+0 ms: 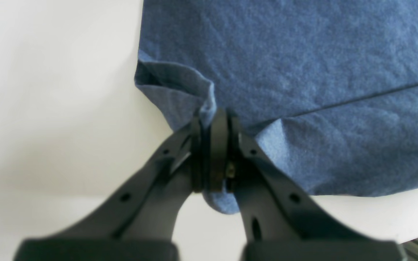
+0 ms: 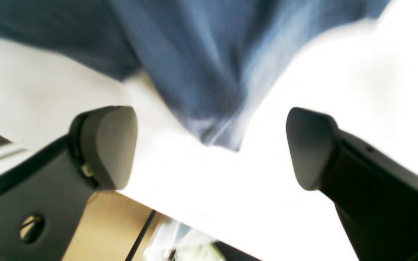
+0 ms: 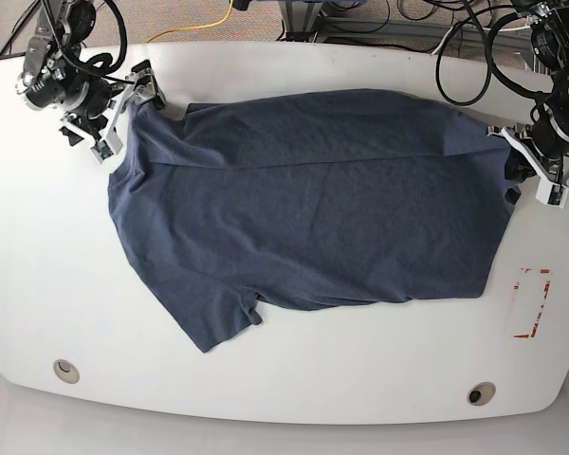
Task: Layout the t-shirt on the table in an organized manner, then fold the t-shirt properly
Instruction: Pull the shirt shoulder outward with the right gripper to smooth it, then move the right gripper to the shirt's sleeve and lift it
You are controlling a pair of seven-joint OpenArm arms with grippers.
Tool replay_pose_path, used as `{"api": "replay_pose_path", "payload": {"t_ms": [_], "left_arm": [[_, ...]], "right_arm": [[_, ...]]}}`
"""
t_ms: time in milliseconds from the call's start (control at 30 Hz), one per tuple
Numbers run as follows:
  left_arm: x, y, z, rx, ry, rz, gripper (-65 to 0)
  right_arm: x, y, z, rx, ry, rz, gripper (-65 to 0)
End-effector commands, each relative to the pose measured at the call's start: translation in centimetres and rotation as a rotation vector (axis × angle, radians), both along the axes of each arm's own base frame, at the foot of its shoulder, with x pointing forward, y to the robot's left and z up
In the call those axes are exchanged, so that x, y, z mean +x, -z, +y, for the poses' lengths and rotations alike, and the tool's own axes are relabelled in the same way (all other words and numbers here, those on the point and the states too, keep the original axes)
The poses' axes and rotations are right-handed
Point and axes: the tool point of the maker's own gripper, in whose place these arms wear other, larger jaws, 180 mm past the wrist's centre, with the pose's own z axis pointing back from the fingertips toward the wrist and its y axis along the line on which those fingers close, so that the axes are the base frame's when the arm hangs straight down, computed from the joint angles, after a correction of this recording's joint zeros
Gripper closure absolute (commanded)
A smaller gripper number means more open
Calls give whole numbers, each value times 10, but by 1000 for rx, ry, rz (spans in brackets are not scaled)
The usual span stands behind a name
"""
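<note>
Left wrist: t-shirt [image 1: 303, 72] corner pinched

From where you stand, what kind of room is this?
Probably a robotics lab or test bench: two cabled robot arms flank a white table holding a t-shirt, with loose cables behind and a red mark on it.

T-shirt [image 3: 313, 199] spread across the worktop [image 3: 284, 379]. Left hand [image 3: 518, 157] at one end, right hand [image 3: 123, 116] at the other.

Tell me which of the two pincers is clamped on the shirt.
The left pincer, shut on a bunched edge of the dark navy-blue cotton t-shirt. The right pincer stands wide open, holding nothing.
</note>
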Motion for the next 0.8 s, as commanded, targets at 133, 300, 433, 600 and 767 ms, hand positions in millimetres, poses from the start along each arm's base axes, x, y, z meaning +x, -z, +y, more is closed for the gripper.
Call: {"api": "replay_pose_path", "payload": {"t_ms": [133,300,433,600,767], "left_arm": [[8,-14,2,14,11,-51,0],[8,-14,2,14,9,-52,0],[8,-15,3,14,8,-52,0],[8,-15,3,14,8,-52,0],[8,-15,3,14,8,-52,0]], "right_arm": [[5,16,8,81,22,-9,-606],[2,27,13,122,36,3,-582],[1,31,13,131,47,12,-428],[1,32,12,134,51,13,-128],[7,22,15,129,34,-21,-2]]}}
